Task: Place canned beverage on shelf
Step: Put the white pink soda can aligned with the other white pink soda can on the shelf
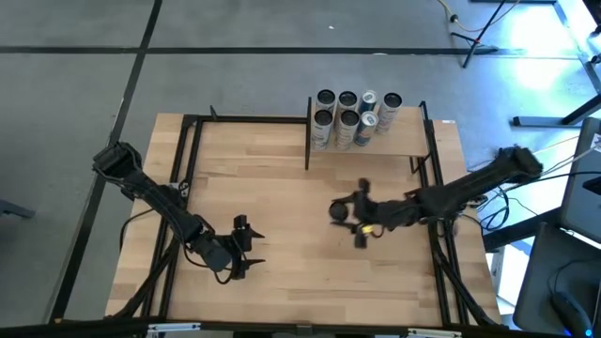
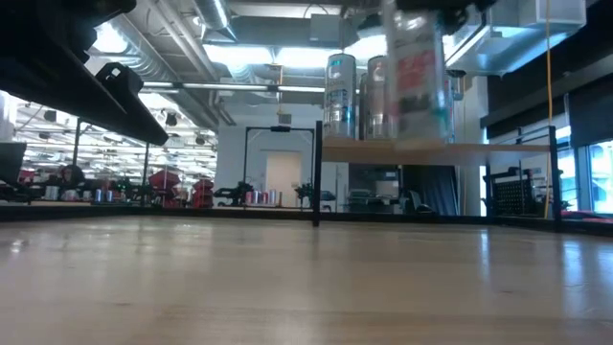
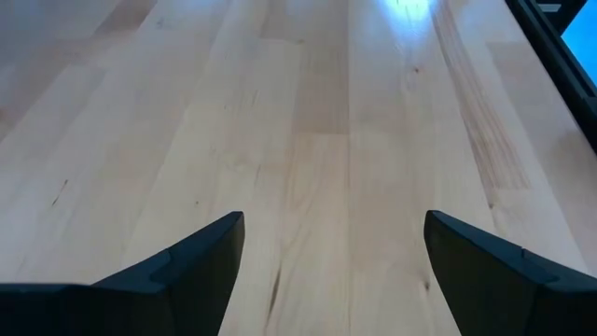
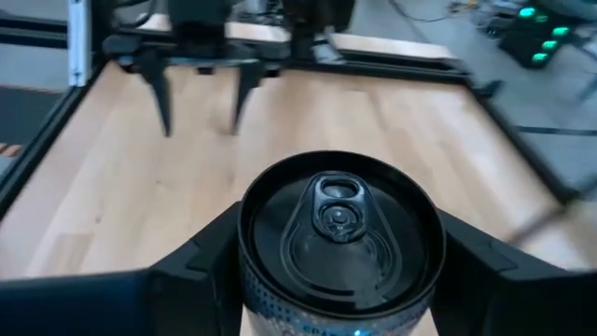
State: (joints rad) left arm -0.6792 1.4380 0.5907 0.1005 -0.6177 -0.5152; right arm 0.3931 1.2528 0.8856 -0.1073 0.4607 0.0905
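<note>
My right gripper (image 1: pixel 361 216) is shut on a canned beverage (image 4: pixel 340 233) with a black top and pull tab. It hangs over the middle of the table, and the low view shows the can (image 2: pixel 414 77) high above the tabletop. The shelf (image 1: pixel 376 155), a small light-wood board with black posts, stands at the far right. Several more cans (image 1: pixel 352 117) stand upright on their bases in two rows on its left and middle part. My left gripper (image 1: pixel 252 248) is open near the table's near left, with only bare tabletop between its fingers (image 3: pixel 187 271). My right gripper pinches the can's upper side wall (image 4: pixel 244 280), just under the rim, between its two fingers, one on either side. The fingers (image 4: pixel 476 266) come from the table's right, slanting slightly down. The can is upright and lifted clear of the table.
A black metal frame (image 1: pixel 188 141) runs along the table's edges. The shelf's black posts (image 2: pixel 317 172) stand at its corners. Bare wood lies between the two grippers and on the right part of the shelf board.
</note>
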